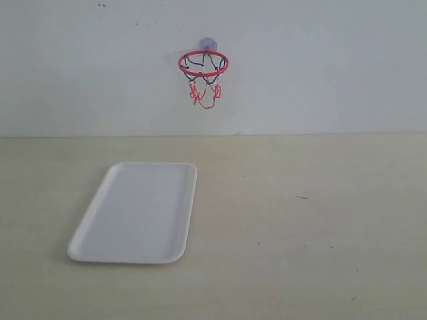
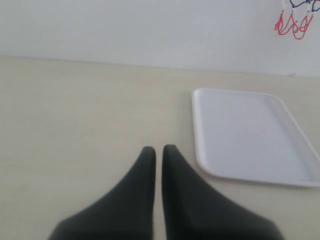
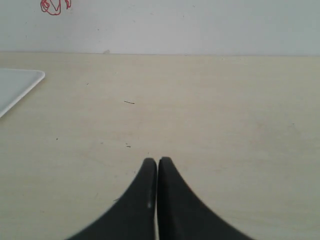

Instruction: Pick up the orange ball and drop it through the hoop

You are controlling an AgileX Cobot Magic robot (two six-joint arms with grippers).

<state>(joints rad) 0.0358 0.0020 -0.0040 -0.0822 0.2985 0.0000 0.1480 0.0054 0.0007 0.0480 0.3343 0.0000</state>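
The hoop [image 1: 203, 63] hangs on the back wall by a suction cup, its red ring level and its black-and-red net [image 1: 204, 90] dangling; the net's lower strings also show in the left wrist view [image 2: 294, 24] and the right wrist view [image 3: 55, 6]. No orange ball shows in any view. My left gripper [image 2: 159, 149] is shut with nothing between its black fingers, hovering over bare table beside the tray. My right gripper [image 3: 158, 160] is shut and holds nothing, over the bare tabletop. Neither gripper appears in the exterior view.
A white rectangular tray [image 1: 137, 211] lies on the left half of the pale wooden table [image 1: 300, 220], below and left of the hoop; it holds nothing. The tray [image 2: 250, 135] lies close to the left gripper, and its corner [image 3: 20, 82] edges the right wrist view.
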